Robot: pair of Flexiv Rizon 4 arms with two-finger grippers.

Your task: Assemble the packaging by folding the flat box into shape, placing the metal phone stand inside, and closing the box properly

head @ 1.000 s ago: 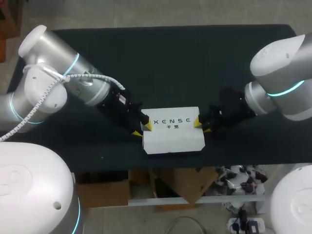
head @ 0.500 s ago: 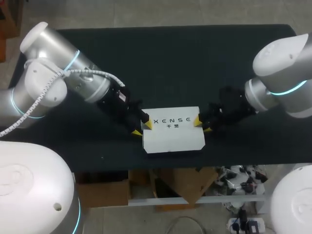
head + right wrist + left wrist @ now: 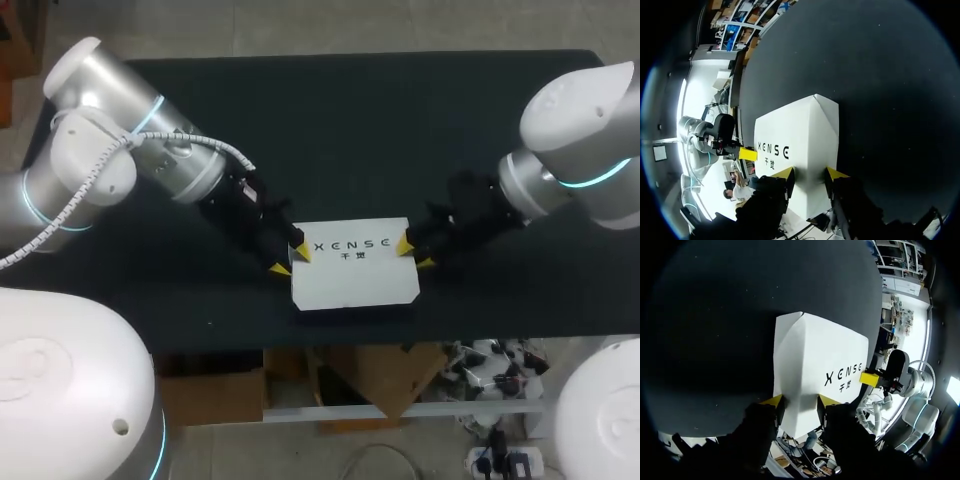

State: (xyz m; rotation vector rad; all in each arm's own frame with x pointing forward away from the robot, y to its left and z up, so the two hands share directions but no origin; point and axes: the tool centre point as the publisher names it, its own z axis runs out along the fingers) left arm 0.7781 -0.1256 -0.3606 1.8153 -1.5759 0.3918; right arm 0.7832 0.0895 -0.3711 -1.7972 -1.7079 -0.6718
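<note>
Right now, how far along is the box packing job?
Looks done: the white box is folded into shape, lid down flat, held up off the table. In hand: the left end effector and right end effector sit at its two ends. Left, probably: finishing the closure and letting go. The phone stand is not visible, so I cannot confirm it is inside.

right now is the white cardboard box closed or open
Closed: the white cardboard box shows one flat, unbroken printed top in all three views, with no flap raised. What is inside it, cannot tell.
</note>
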